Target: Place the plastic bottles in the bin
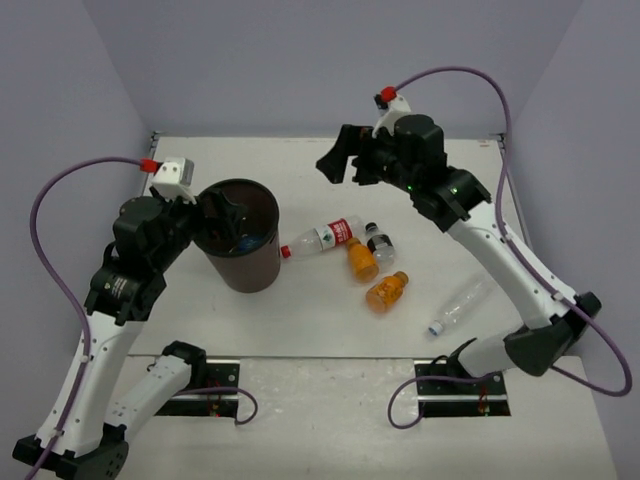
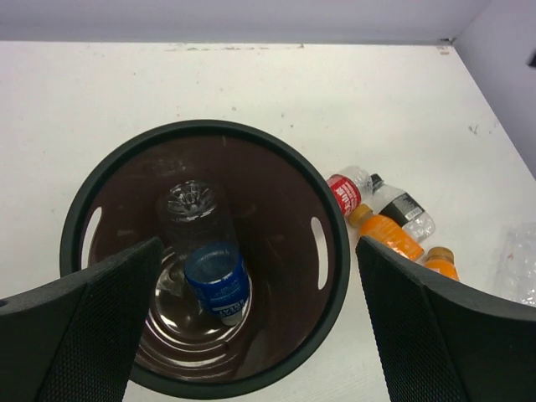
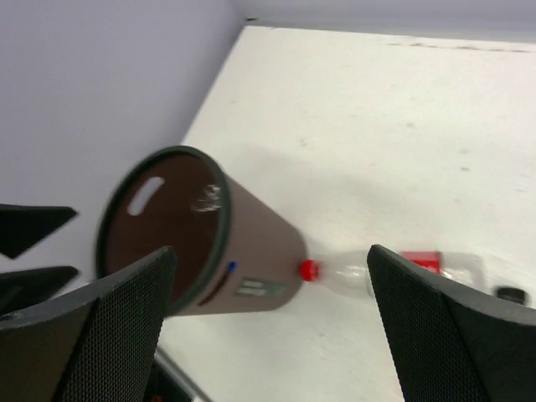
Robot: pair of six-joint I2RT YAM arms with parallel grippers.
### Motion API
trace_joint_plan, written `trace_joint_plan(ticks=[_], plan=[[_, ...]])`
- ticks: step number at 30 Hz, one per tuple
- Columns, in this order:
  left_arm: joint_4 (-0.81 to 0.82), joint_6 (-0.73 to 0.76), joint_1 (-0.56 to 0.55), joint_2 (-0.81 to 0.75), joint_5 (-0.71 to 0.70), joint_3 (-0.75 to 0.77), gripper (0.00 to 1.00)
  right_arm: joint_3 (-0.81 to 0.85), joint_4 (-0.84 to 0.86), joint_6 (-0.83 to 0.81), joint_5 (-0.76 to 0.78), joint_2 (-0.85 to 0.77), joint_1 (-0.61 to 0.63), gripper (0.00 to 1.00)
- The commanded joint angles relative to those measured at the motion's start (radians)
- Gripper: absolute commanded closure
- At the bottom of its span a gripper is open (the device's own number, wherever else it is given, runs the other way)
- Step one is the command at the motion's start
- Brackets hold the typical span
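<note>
1 of 6 in: blue-labelled bottle (image 2: 216, 278) lies inside the bin (image 1: 262, 268), cap down against the floor, ribbed clear base up. 5 left on the table (image 1: 300, 320): red-labelled bottle (image 1: 322, 238) lying with its red cap just beside the bin wall; black-capped bottle (image 1: 380, 243) and orange bottle (image 1: 361, 260) clustered at its far end; second orange bottle (image 1: 387, 291) near them; clear bottle (image 1: 458, 306) apart, toward the right arm. Left gripper (image 2: 258, 251) hovers over the bin mouth, fingers wide, empty. Right gripper (image 1: 348, 165) is raised over the far table, fingers wide, empty. Bin: smooth dark brown plastic, glossy inside, round, tapered, slot handles. Bottles: thin clear plastic, cylindrical; likely to roll. Table: matte white, scuffed.
</note>
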Motion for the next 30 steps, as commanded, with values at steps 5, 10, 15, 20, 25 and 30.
trace_joint_plan(ticks=[5, 10, 15, 20, 25, 30], plan=[[-0.055, -0.106, 0.005, -0.074, -0.266, -0.035, 0.0, -0.441, -0.139, -0.033, 0.284, -0.25, 0.009, 0.01], [-0.164, -0.152, 0.005, -0.114, -0.377, -0.067, 0.0, -0.611, -0.175, 0.045, 0.282, -0.285, 0.006, 0.01], [-0.189, -0.148, 0.005, -0.137, -0.424, -0.06, 0.0, -0.61, -0.177, 0.127, 0.321, -0.194, -0.038, 0.01], [-0.204, -0.156, 0.005, -0.13, -0.441, -0.049, 0.0, -0.568, -0.148, 0.144, 0.309, -0.066, -0.136, 0.01], [-0.18, -0.147, 0.005, -0.123, -0.436, -0.053, 0.0, -0.52, -0.056, 0.106, 0.231, 0.072, -0.181, 0.01], [-0.165, -0.135, 0.005, -0.113, -0.438, -0.05, 0.0, -0.477, -0.029, 0.077, 0.174, 0.202, -0.202, 0.05]])
